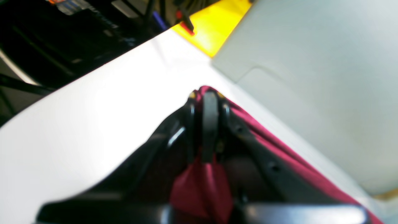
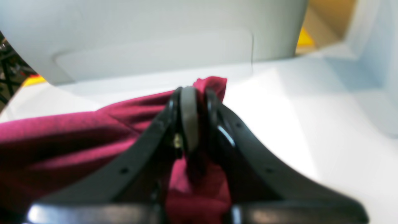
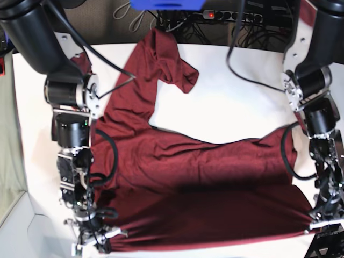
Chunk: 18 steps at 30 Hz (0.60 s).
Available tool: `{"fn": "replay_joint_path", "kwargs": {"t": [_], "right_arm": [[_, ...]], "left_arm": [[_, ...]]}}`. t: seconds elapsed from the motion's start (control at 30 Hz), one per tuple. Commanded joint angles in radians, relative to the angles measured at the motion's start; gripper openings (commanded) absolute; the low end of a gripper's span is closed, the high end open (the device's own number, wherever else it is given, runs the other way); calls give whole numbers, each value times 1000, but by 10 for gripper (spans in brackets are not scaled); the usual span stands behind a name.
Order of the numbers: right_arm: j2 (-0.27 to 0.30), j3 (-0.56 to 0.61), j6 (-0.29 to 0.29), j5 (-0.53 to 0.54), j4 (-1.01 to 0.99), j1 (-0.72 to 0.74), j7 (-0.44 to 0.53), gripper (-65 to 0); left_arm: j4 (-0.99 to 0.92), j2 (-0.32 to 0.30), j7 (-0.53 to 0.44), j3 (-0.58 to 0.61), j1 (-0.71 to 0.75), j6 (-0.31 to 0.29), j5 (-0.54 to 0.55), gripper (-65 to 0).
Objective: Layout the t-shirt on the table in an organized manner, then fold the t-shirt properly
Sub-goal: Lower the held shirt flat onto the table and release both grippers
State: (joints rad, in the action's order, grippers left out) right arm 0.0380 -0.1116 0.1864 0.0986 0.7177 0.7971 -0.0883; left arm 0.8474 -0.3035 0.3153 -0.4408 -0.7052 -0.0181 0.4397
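Hem of the t-shirt (image 3: 204, 183) runs along the bench's (image 3: 231, 107) near edge, stretched between left end effector (image 1: 207, 96) and right end effector (image 2: 190, 93), each clamped on a corner (sleeves trail toward the far edge).

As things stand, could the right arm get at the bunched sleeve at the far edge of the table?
Probably not: the right gripper is shut on the t-shirt at its near hem, and the sleeve lies far across the table.
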Motion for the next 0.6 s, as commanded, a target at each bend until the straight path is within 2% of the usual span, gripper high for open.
{"fn": "replay_joint_path", "kwargs": {"t": [0.0,0.27,0.33,0.37,0.47,0.57], "right_arm": [[18,-1,-3,2,7,43,37,-650],[27,-1,-3,2,-39,43,29,-650],[35,-1,-3,0,-43,40,28,-650],[38,0,-3,0,-57,38,28,-650],[47,0,-3,0,-117,40,29,-649],[67,-1,-3,5,-131,31,31,-548]], "left_arm": [[-15,-23,-61,26,-51,0,1,-645],[-293,-39,-224,149,-130,0,3,-640],[-334,-39,-247,176,-152,2,3,-603],[-356,-39,-261,190,-161,4,3,-570],[-425,-36,-301,231,-187,7,3,-415],[-469,-36,-338,276,-202,7,3,-238]]}}
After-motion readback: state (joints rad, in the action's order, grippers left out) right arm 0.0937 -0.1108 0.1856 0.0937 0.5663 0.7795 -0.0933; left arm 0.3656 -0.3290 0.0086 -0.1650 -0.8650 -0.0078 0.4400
